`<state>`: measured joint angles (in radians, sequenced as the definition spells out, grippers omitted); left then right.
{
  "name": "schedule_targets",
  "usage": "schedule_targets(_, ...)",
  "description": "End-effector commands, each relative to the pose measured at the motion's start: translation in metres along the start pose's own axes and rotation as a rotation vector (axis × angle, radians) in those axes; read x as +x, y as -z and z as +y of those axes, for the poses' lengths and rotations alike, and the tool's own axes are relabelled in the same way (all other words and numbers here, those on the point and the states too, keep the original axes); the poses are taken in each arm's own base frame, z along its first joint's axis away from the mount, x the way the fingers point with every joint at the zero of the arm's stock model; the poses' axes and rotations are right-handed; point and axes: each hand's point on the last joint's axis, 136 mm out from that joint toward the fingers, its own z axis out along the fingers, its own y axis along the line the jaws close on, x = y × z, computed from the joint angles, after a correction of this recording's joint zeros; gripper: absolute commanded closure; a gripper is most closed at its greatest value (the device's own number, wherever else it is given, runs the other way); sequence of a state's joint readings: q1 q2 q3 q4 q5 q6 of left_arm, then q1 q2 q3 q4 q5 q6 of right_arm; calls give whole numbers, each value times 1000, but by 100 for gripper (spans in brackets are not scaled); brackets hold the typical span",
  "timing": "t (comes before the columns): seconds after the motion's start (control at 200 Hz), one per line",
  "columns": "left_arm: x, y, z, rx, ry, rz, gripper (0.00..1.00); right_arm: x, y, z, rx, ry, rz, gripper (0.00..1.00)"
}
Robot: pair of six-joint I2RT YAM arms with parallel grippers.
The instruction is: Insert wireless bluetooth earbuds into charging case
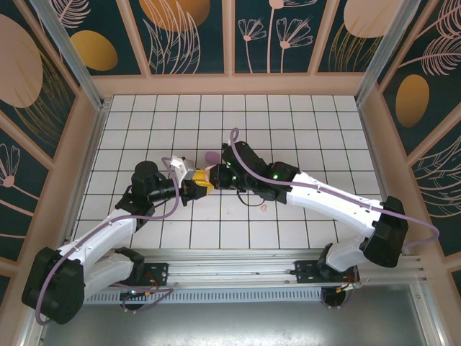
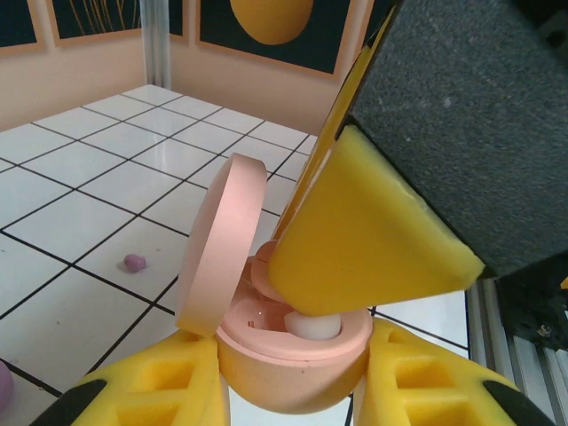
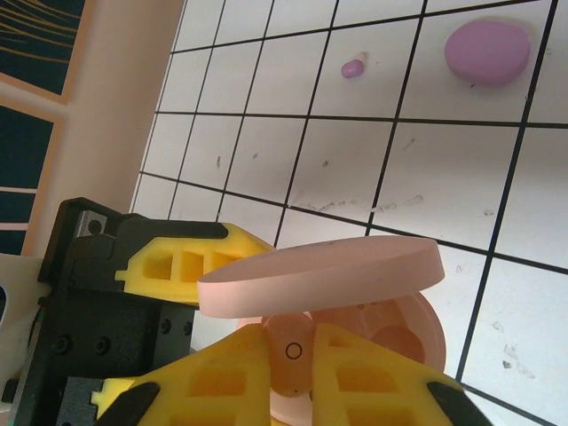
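We judge the step as seating a pink earbud (image 3: 293,359) in the open pink case (image 2: 248,330). The left claw (image 2: 293,395) is clenched on the case's base, and the right claw (image 3: 291,342) pinches the bud over its socket. Next it likely needs pressing home and a gentle release.

White tiled table (image 1: 144,130), purple case (image 3: 487,51), purple earbud (image 3: 353,68), pink earbud (image 1: 263,209)

White tiled floor (image 1: 302,122), floral walls (image 1: 194,36)
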<state>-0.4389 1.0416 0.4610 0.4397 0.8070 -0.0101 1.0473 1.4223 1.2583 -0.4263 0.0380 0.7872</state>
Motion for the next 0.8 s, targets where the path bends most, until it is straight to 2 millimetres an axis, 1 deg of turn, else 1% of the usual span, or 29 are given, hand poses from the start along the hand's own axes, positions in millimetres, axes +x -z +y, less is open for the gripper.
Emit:
schedule_targets(0.0, -23, -1, -3, 12, -75, -51, 100, 10, 2, 5, 11, 31, 42, 82)
schedule_targets(0.235, -21, -1, -3, 13, -73, -46, 100, 3, 5, 11, 9, 44, 24, 77)
schedule_targets(0.39, -21, -1, -3, 13, -74, -46, 100, 1, 5, 14, 7, 48, 26, 73)
schedule_targets(0.536, -20, -1, -2, 13, -73, -45, 100, -2, 6, 13, 19, 48, 19, 68)
schedule_targets(0.701, -19, -1, -2, 11, -69, -45, 100, -12, 18, 13, 18, 37, -18, 67)
schedule_targets(0.796, -20, -2, -3, 21, -61, -56, 100, -16, 25, 10, 15, 31, -33, 67)
